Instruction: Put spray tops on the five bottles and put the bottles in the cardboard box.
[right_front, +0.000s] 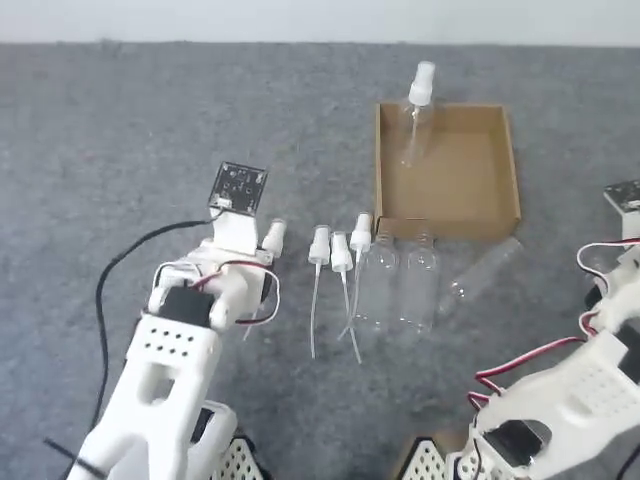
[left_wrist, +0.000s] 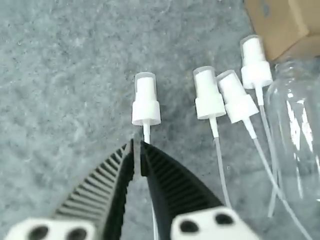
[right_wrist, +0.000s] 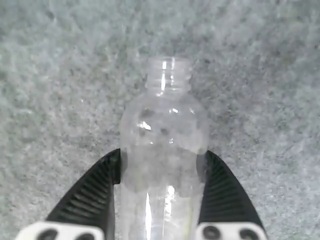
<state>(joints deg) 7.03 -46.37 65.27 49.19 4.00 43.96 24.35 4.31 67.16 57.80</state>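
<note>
My left gripper (left_wrist: 137, 150) is shut above the thin dip tube of a white spray top (left_wrist: 146, 102), which lies on the grey carpet; the same spray top (right_front: 272, 237) sits just ahead of that arm. Three more spray tops (right_front: 340, 250) lie side by side to its right. Two clear bottles (right_front: 398, 285) lie below the cardboard box (right_front: 505, 165), and a third bottle (right_front: 480, 275) is tilted beside them. A capped bottle (right_front: 415, 115) rests in the box. My right gripper (right_wrist: 162, 157) is shut on an uncapped clear bottle (right_wrist: 165, 115) at the table's right.
Grey carpet (right_front: 120, 150) covers the table, with open room on the left and in the far part. A black cable (right_front: 110, 280) loops beside the left arm. Red and white wires (right_front: 530, 360) run along the right arm.
</note>
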